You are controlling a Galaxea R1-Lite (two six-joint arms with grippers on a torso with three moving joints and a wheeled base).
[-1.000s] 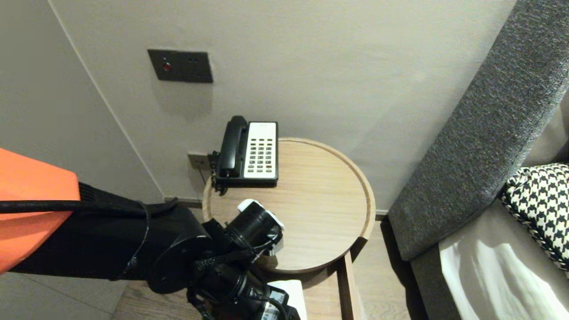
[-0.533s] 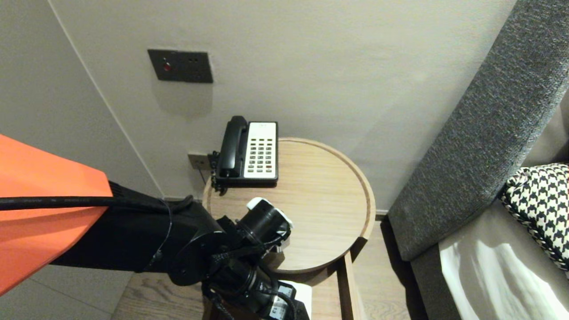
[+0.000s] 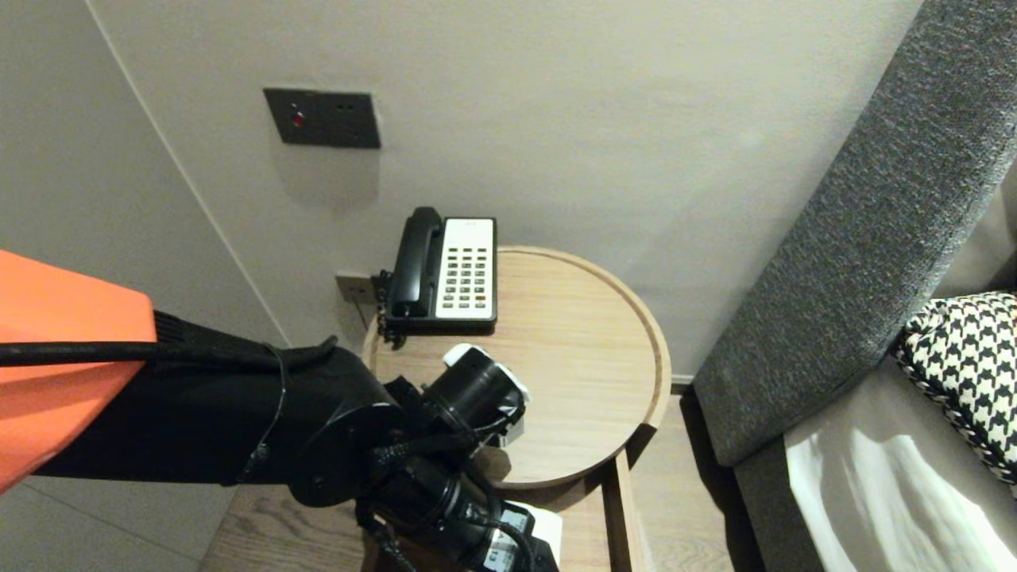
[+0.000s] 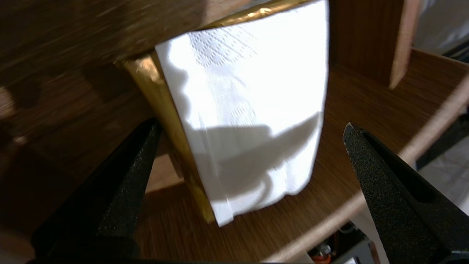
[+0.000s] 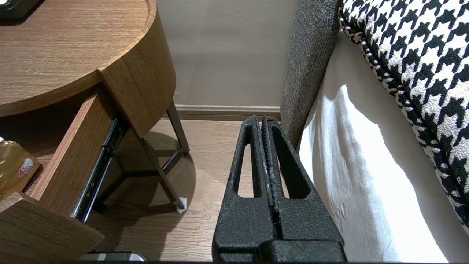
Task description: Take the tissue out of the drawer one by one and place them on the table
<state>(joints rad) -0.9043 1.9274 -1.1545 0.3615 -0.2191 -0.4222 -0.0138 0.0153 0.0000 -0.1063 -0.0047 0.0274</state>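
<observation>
Left gripper at gold-wrapped white tissue pack
Poised, jaws wide, astride it in brown wooden drawer; with right gripper parked, jaws pressed together.

hotel room: desk phone, grey bed

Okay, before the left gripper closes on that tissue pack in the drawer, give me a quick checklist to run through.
1. Left gripper open wide: ok.
2. Tissue pack sits between its fingers: ok.
3. Fingers free of the pack's gold edge: cannot tell; one tip lies very near it.
4. Drawer pulled out of the round table: ok.
5. Telephone apart from the left arm: ok.
6. Right gripper shut, parked by the grey upholstery, away from the drawer: ok.
</observation>
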